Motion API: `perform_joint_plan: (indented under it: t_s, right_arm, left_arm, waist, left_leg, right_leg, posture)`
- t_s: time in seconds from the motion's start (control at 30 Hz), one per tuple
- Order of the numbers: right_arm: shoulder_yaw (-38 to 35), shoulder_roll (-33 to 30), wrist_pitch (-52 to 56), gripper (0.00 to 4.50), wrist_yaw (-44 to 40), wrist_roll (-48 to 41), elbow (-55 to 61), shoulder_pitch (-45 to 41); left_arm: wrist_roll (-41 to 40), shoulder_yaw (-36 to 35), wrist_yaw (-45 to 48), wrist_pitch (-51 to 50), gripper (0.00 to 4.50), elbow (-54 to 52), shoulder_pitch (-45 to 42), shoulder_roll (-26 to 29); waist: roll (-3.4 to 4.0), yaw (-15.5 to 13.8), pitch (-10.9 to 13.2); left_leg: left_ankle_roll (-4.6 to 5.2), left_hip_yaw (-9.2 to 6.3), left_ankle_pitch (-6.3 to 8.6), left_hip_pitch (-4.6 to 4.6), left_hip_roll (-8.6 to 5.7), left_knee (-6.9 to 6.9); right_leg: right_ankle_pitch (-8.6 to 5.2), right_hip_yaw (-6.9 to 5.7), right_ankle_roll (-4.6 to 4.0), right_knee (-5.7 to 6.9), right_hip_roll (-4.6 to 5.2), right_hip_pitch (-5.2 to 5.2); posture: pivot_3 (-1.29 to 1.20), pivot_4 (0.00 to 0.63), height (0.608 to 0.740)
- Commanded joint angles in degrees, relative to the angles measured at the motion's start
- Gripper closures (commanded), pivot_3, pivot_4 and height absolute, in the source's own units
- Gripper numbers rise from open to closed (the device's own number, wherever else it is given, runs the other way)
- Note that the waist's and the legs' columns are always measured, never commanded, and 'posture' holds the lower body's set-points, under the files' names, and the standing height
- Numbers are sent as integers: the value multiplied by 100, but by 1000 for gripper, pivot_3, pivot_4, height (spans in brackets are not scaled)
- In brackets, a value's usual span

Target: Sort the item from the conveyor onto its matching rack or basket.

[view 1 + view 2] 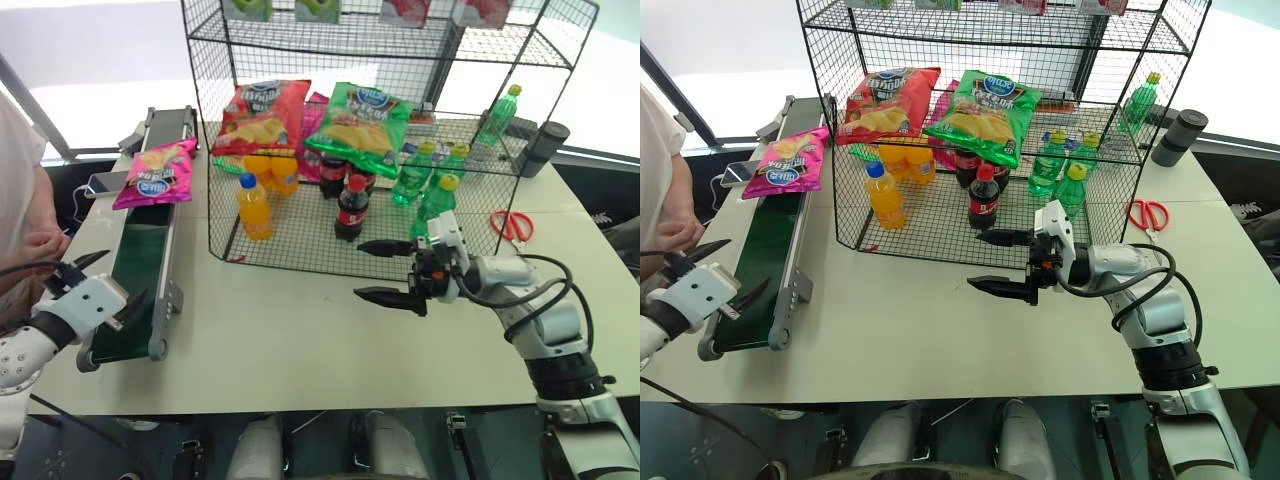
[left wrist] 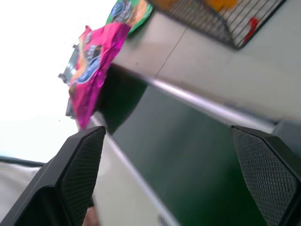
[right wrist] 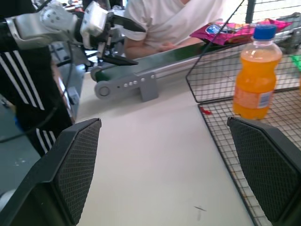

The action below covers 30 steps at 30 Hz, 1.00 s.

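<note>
Left hand point(image 1: 100, 277), right hand point(image 1: 388, 270) both wide open, empty; pink chip bag point(image 1: 156, 172) on conveyor point(image 1: 140, 262).

The rack point(image 1: 400, 150) stands on the bench point(image 1: 300, 340). Left of the rack runs the conveyor point(image 1: 140, 270), the chip bag point(image 1: 155, 172) lying on its far part. Bottles point(image 1: 350, 208) stand inside the rack; scissors point(image 1: 513, 226) lie right of the rack.

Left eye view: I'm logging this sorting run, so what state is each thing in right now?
pink chip bag: lying flat on the conveyor, untouched.
conveyor: near end bare.
wire rack: stocked; red and green chip bags lean inside.
orange bottle: upright, capped.
cola bottle: upright, capped.
scissors: lying flat.
left claw: open, empty.
right claw: open, empty.
</note>
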<state>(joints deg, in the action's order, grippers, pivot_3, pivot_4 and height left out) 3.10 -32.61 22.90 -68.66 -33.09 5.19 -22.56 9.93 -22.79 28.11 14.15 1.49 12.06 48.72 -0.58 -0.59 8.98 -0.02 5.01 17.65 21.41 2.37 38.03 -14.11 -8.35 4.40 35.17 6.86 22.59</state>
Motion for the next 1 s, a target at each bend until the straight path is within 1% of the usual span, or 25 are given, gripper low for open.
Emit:
perform_joint_plan:
  t_s: [0.03, 0.13, 0.2, 0.5, 1.0]
  right_arm:
    - [42, 144, -209, 32, 7, 34, 181, -94]
    - [110, 252, -344, 32, 70, 176, 123, -131]
    - [128, 299, -414, 32, 98, 251, 55, -186]
    - [116, 245, -546, 32, 154, 387, 77, -128]
    - [106, 193, -656, 32, 332, 555, 186, 1]
  left_arm:
    - [403, -210, -609, 136, 0, 112, -115, 48]
    - [835, -131, -989, 229, 0, 309, -156, 195]
    - [986, -26, -1137, 330, 0, 426, -219, 230]
    - [978, 356, -1191, 500, 0, 768, -559, 226]
    - [1082, 766, -1288, 719, 0, 1184, -920, 335]
  waist:
    - [0, -2, -1]
    - [-3, 1, -3]
    - [-2, 3, -2]
    - [-3, 5, -3]
    - [-4, 28, -3]
  left_leg:
    - [0, 3, 0, 0, 0, -1]
    - [0, 4, 0, 2, 1, -1]
    - [-1, 7, 0, 4, 2, -3]
    - [-1, 15, 0, 3, 4, -4]
    - [-1, 23, 0, 2, 9, -4]
  right_leg:
    - [0, 0, 0, 0, 1, 2]
    - [0, 0, 0, 0, 1, 4]
    - [1, 1, 0, 0, 2, 6]
    - [2, 1, -1, 2, 3, 9]
    - [3, 1, -3, 3, 1, 13]
  posture:
    - [0, 150, 740]
    - [0, 150, 740]
    - [0, 150, 740]
    - [0, 150, 740]
    - [0, 150, 740]
